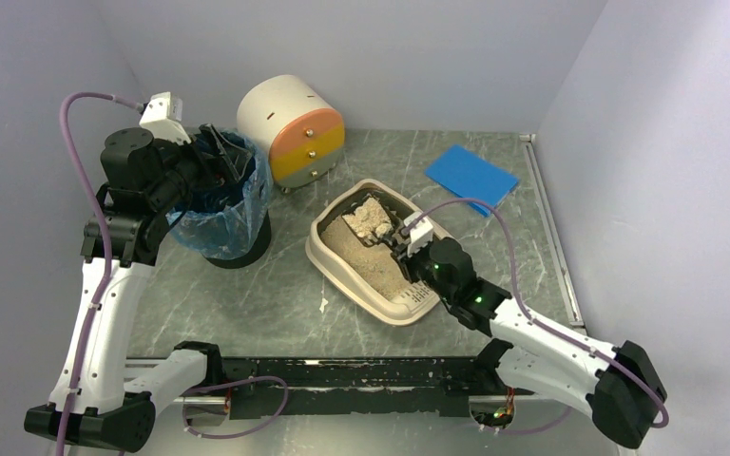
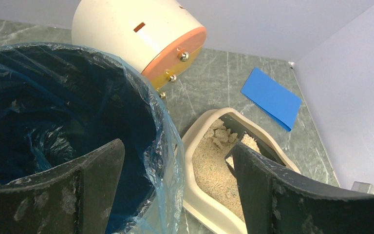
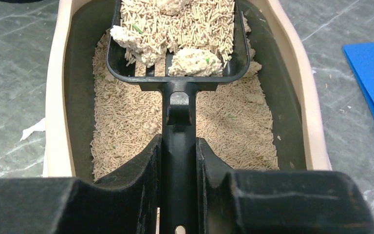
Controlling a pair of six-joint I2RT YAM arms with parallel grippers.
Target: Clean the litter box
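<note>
Above litter box (image 3: 53,97), right gripper (image 3: 179,146) clamps loaded scoop (image 3: 175,85).

Pale lavender-grey walls (image 1: 342,47) on three sides of a green-grey marbled tabletop (image 1: 276,294), under even light.

The table (image 1: 285,290) is a grey-green, marble-veined slab. At the upper left stands a black round bin (image 1: 240,249) lined with blue plastic; just right of it, at top centre, a white cylindrical drawer unit (image 1: 285,119) lies on its side. The beige litter box (image 1: 316,245) sits diagonally at centre. A flat blue sheet (image 1: 471,176) lies at the upper right. A small white scrap (image 1: 323,304) rests near the box's lower left.
</note>
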